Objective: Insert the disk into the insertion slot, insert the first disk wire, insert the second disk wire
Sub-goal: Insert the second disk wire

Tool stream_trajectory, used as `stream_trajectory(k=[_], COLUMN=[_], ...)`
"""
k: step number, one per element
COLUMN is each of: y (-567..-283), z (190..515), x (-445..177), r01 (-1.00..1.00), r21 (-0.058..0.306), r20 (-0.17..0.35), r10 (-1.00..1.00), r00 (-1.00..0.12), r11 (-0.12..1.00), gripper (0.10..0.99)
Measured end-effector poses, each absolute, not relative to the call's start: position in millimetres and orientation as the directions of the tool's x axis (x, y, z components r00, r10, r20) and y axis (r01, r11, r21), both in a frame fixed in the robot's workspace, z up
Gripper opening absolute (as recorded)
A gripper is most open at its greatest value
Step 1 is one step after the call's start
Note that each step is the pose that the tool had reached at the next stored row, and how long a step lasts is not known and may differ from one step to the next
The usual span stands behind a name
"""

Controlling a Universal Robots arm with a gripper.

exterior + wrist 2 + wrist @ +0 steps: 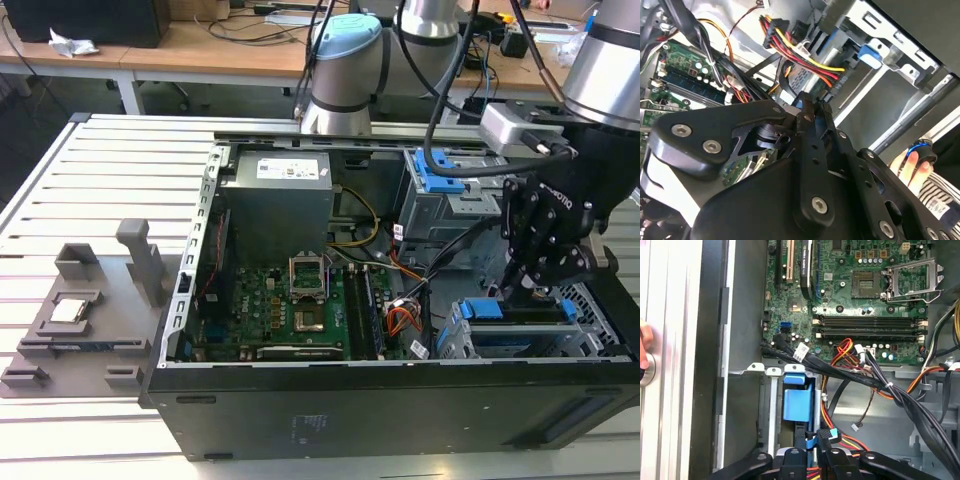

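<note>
Pinches a black plug (pixel 824 434) with the pincer (pixel 522 292), clenched close on it, low in the open computer case (pixel 350 410) at the corner on the exterior view's right. Meets clutter all round: red and yellow wires (pixel 805 55) looping close by, a bundle of black cables (pixel 880 385) crossing just beside the disk's blue frame, a thin blue cable (pixel 807 441) right next to the plug, the motherboard (pixel 290 300) farther in. Shows the disk (pixel 487 309) seated in the slot (pixel 520 345), directly under the pincer, blue-framed edge turned up and running from the exterior view's left to right; cannot tell the long axis for sure. Counts one disk, one held plug, two drive cages, namely the low silver slot and a taller grey cage (pixel 440 190) with a blue latch, and one person's hand (pixel 907 165) by the case's edge.
</note>
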State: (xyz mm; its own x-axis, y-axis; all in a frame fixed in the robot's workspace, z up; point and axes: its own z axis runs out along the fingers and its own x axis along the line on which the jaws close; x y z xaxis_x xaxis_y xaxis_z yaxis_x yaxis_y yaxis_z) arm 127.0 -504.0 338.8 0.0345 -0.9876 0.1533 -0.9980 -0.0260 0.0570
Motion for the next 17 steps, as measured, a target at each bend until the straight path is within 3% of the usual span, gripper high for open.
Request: stream_trajectory(k=[13,15,17], y=[-511.8,-511.8,-511.8], z=[338.3,338.3,338.3], x=[130.2,130.2,130.2], r01=[-0.998,-0.998,-0.998], r21=[0.061,0.061,0.061], r20=[0.161,0.161,0.162], r10=[-0.986,-0.986,-0.986], r00=[0.035,0.035,0.035], r11=[-0.026,-0.026,-0.025], gripper=[0.208,0.282,0.282])
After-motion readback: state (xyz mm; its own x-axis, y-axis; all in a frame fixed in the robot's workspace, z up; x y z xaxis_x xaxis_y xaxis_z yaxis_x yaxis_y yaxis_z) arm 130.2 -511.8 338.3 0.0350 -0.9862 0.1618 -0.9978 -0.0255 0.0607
